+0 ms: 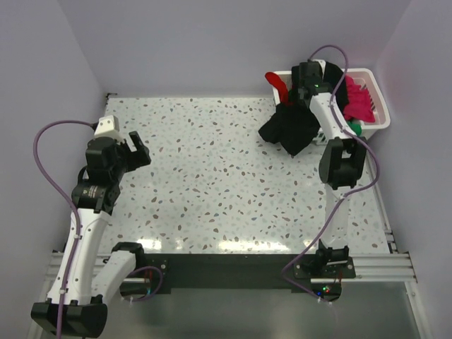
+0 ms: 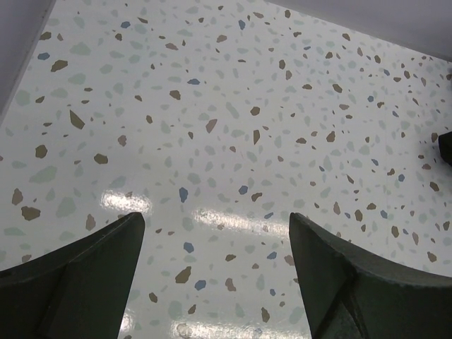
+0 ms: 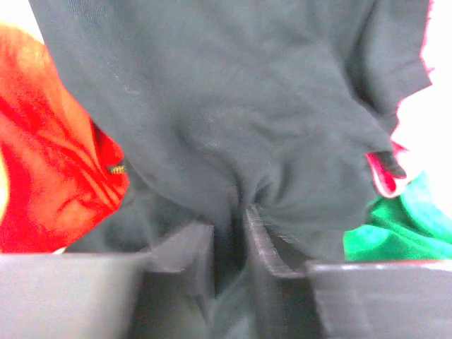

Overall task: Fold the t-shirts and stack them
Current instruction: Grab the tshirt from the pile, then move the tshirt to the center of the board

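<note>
My right gripper (image 1: 300, 92) is shut on the large black t-shirt (image 1: 289, 127) at the white basket's (image 1: 378, 106) near-left rim. The shirt hangs bunched from it over the table's far right. In the right wrist view the black cloth (image 3: 233, 106) is pinched between the fingers (image 3: 265, 240). A red shirt (image 1: 277, 83) (image 3: 49, 169), a magenta-pink shirt (image 1: 359, 100) and a green shirt (image 1: 353, 128) (image 3: 395, 226) lie in the basket. My left gripper (image 1: 134, 150) (image 2: 215, 240) is open and empty above the table's left side.
The speckled white table (image 1: 212, 176) lies between purple walls on the left, far side and right. The basket stands at the far right corner. A black rail (image 1: 226, 265) runs along the near edge between the arm bases.
</note>
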### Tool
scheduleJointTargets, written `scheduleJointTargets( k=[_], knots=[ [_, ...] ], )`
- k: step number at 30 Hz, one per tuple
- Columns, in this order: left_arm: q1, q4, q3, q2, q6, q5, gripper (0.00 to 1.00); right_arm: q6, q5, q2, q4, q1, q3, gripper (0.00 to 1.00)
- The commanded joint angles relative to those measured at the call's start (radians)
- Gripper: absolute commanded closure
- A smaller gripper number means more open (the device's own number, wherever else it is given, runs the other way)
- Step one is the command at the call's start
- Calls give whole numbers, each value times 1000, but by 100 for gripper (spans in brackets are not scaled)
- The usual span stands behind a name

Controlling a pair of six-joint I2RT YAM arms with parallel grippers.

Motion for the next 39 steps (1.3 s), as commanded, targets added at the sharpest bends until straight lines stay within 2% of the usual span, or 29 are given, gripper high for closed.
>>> scheduleJointTargets(
  k=[1, 3, 4, 5, 13, 16, 17, 20, 25, 28, 32, 35, 38, 39],
  knots=[
    [-2, -13, 48, -8, -17, -10, 12, -6, -3, -27, -28, -29, 96, 83],
    [-2, -9, 45, -8, -21, -12, 12, -15, -40, -82, -14, -31, 92, 89],
    [-2, -4, 41, -6, -27, -13, 12, -20, -51, -105, -14, -31, 94, 97],
    [-2, -2, 39, -6, -30, -13, 12, -18, -60, -127, -18, -31, 97, 100],
    [-2, 7, 28, -25, -76, -37, 12, 39, -246, -445, -26, -18, 143, 100],
    [-2, -9, 17, -49, -112, -106, 12, 90, -287, -564, 75, 11, 71, 100],
    [-2, -9, 10, -55, -118, -116, 12, 114, -307, -637, 154, 17, 42, 100],
    [-2, 10, -1, -74, -133, -123, 12, 209, -450, -713, 268, 37, -21, 100],
    [-2, 33, 4, -64, -142, -82, 12, 420, -759, -676, 302, 86, 123, 100],
    [-2, 36, 7, -60, -138, -79, 12, 517, -859, -609, 339, 159, 247, 100],
    [-2, 45, 21, -60, -118, -74, 12, 575, -895, -540, 379, 264, 372, 100],
    [-2, 45, 34, -58, -109, -73, 12, 640, -905, -541, 429, 301, 312, 100],
    [-2, 38, 36, -64, -110, -74, 12, 648, -910, -564, 399, 305, 193, 100],
    [-2, 31, 33, -68, -110, -76, 12, 631, -890, -581, 382, 307, 89, 100]
  ],
)
